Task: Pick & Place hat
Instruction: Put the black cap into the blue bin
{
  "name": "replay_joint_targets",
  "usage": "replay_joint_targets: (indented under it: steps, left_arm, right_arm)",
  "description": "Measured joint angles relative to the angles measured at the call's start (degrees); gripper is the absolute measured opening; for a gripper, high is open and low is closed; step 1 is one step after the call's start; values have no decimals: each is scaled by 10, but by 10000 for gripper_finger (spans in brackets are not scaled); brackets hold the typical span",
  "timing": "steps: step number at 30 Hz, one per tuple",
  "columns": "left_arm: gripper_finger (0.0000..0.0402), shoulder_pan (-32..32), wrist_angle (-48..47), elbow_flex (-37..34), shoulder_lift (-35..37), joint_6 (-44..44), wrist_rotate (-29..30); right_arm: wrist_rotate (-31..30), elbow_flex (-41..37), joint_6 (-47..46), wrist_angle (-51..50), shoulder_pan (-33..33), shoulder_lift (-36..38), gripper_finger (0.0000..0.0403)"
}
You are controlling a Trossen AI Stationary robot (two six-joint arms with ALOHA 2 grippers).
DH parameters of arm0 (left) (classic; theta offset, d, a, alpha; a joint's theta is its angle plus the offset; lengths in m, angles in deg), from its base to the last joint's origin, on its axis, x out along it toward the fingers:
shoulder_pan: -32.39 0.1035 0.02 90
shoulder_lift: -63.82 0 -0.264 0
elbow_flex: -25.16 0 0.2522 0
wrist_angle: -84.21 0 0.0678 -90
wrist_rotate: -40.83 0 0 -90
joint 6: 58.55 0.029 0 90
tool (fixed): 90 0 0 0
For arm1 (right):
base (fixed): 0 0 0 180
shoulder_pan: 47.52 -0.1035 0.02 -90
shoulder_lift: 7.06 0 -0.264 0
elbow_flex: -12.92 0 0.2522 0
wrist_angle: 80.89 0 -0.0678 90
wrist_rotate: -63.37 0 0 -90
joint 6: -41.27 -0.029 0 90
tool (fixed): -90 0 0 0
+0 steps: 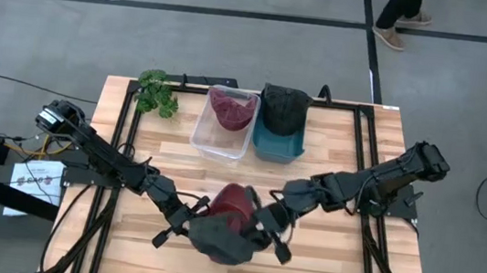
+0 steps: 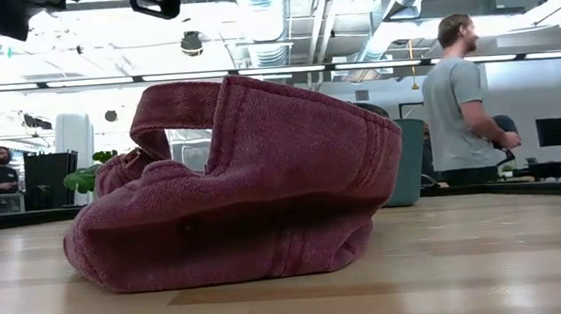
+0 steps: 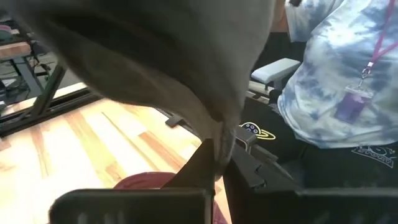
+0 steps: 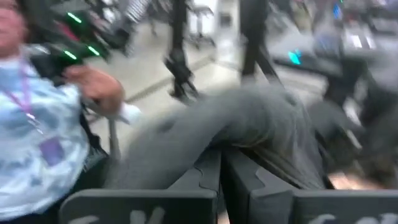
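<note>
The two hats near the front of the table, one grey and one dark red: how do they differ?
The grey hat is held up between the left claw and right claw, each shut on its fabric; the dark red hat rests on the table, untouched. The grey one is stretched out, the red one slumped. Both are soft fabric.

No legible txt anywhere.

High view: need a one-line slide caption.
Both arms hold a grey hat between them above a maroon hat on the wooden table; two bins behind hold more hats.
</note>
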Motion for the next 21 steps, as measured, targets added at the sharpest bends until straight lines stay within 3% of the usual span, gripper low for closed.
replay_joint_targets:
  steps: [5, 9, 11, 18, 21]
  left_arm:
    - [12, 0, 0, 0, 0, 0, 3]
    - [12, -1, -1, 0, 0, 0, 3]
    - [12, -1, -1, 0, 0, 0, 2]
    - [12, 7, -1, 0, 0, 3, 2]
    - [12, 13, -3, -3, 0, 3, -2]
  right_arm:
    - [-6, 0, 18, 18, 1, 4, 0]
    - [-147, 26, 32, -109, 27, 5, 0]
    - [-173, 37, 31, -142, 48, 2, 0]
    - [-25, 38, -12, -119, 90, -33, 0]
    - [66, 49, -39, -116, 90, -72, 0]
